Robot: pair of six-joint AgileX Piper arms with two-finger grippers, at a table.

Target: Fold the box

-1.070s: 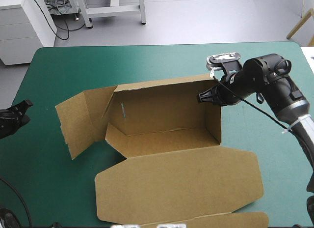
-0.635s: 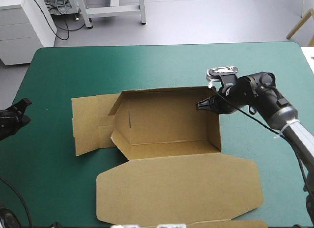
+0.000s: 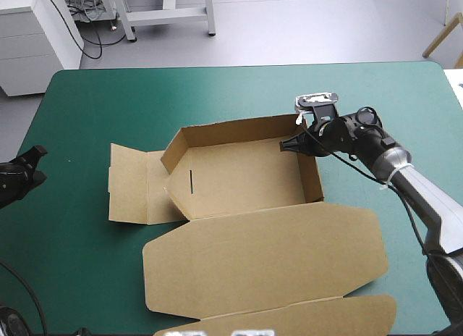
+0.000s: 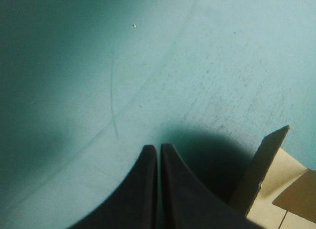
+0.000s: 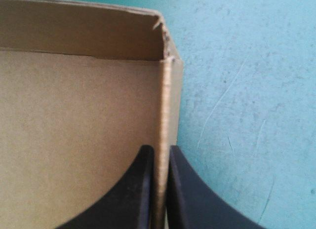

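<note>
The box (image 3: 246, 178) is plain brown board all over, with no print. Its floor and the flat lid (image 3: 275, 256) are an even tan, and the shaded inner walls are a darker brown. One short dark slit (image 3: 190, 182) marks the box's floor toward the table's left edge. In the right wrist view the wall's cut edge (image 5: 164, 115) is paler, with fine ribbing.

The table (image 3: 94, 104) has a teal-green cover, uniform except for faint pale scratches (image 4: 112, 91) and a tiny white speck (image 4: 134, 25) ahead of the left hand (image 4: 158, 149). That hand's fingers are black, as are those of the right hand (image 5: 159, 151). The right arm is black, with a silver-grey forearm (image 3: 427, 198).
</note>
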